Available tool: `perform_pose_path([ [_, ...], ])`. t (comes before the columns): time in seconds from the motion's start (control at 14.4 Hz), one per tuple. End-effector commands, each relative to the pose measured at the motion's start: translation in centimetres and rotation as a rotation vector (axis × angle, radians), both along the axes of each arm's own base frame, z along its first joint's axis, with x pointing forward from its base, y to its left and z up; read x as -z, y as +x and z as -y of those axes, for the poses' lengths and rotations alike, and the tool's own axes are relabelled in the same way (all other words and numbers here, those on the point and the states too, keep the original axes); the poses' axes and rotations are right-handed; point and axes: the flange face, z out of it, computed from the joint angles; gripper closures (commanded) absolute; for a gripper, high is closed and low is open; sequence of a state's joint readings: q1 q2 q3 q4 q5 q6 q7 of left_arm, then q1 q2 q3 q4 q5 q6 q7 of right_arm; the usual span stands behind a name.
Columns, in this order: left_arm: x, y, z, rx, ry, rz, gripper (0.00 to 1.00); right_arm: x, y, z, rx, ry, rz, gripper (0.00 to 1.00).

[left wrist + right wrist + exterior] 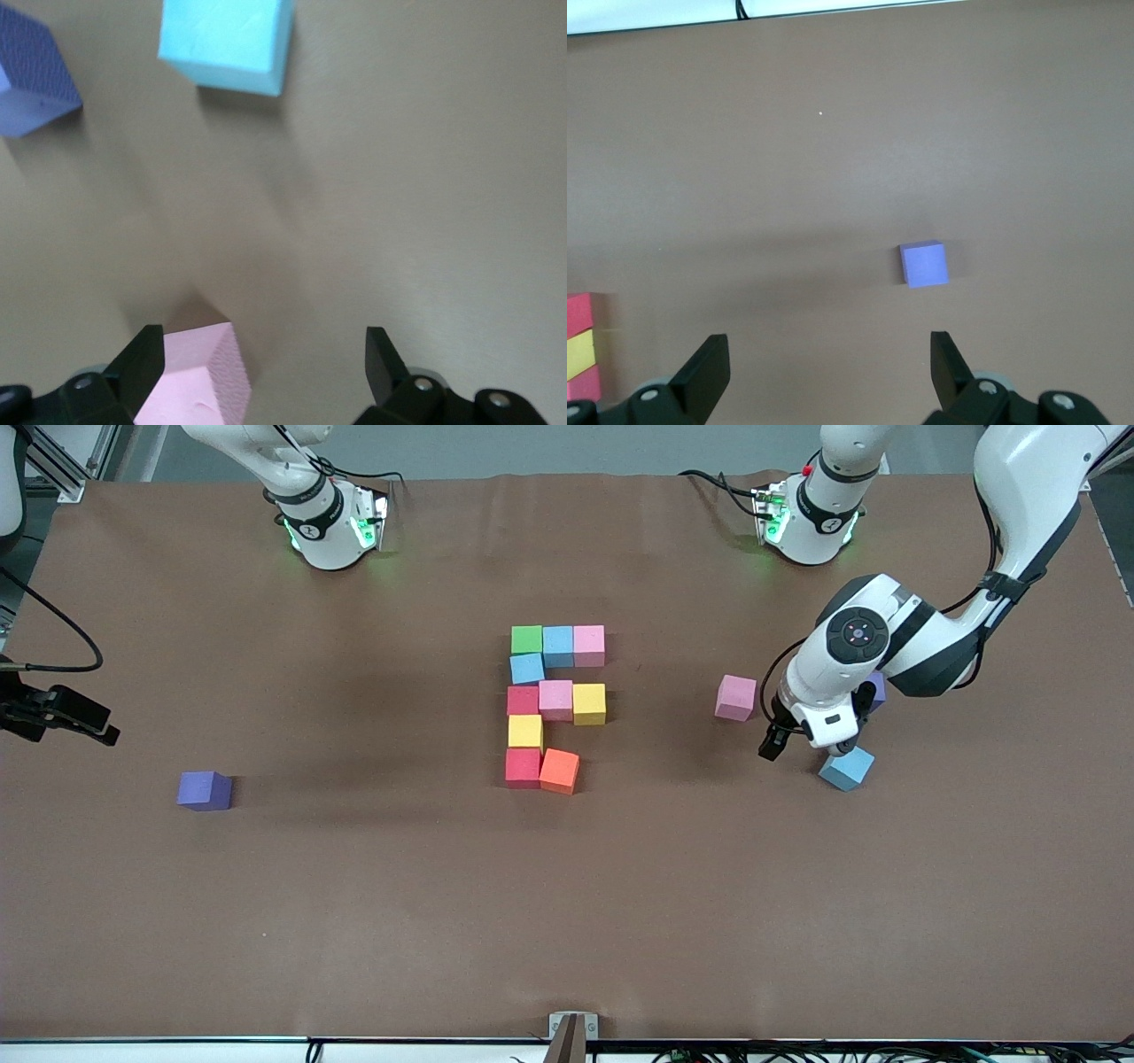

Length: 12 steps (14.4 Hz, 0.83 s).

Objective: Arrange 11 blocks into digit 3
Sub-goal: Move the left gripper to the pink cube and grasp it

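Forming a partial digit, ten blocks (554, 700) apparently touch.

Lighting: even, bright overhead light; you get soft short shadows beside each cube and a broad faint one under the left arm (895, 638). Glare: none on the matte brown table (354, 912). Focus: your left wrist view is soft, its pink block (197, 376) blurred at lower left of the frame.
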State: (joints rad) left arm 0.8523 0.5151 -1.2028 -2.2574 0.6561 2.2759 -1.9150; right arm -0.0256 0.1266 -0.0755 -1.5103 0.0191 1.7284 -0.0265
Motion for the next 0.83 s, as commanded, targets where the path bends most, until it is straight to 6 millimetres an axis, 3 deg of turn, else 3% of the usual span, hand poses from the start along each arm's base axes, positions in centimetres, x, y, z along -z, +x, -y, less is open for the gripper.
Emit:
perform_pose_path([
  [0.0, 1.2, -2.4, 0.0, -0.095, 0.025, 0.006, 0.0, -1.4, -1.2, -0.3, -0.023, -0.044, -0.016, 0.0],
  [0.35, 3.3, -5.2, 0.4, -0.151, 0.059, -0.023, 0.0, -2.6, -1.5, -0.1, -0.019, -0.033, -0.017, 0.0],
  [0.56, 3.6, -6.1, 1.4, -0.182, 0.036, -0.002, 0.0, -3.5, -2.3, 0.6, -0.102, -0.038, -0.014, 0.0],
  [0.76, 4.3, -7.0, 2.1, -0.196, 0.003, -0.002, 0.0, -3.5, -2.2, -0.3, 0.024, -0.024, -0.011, 0.0],
])
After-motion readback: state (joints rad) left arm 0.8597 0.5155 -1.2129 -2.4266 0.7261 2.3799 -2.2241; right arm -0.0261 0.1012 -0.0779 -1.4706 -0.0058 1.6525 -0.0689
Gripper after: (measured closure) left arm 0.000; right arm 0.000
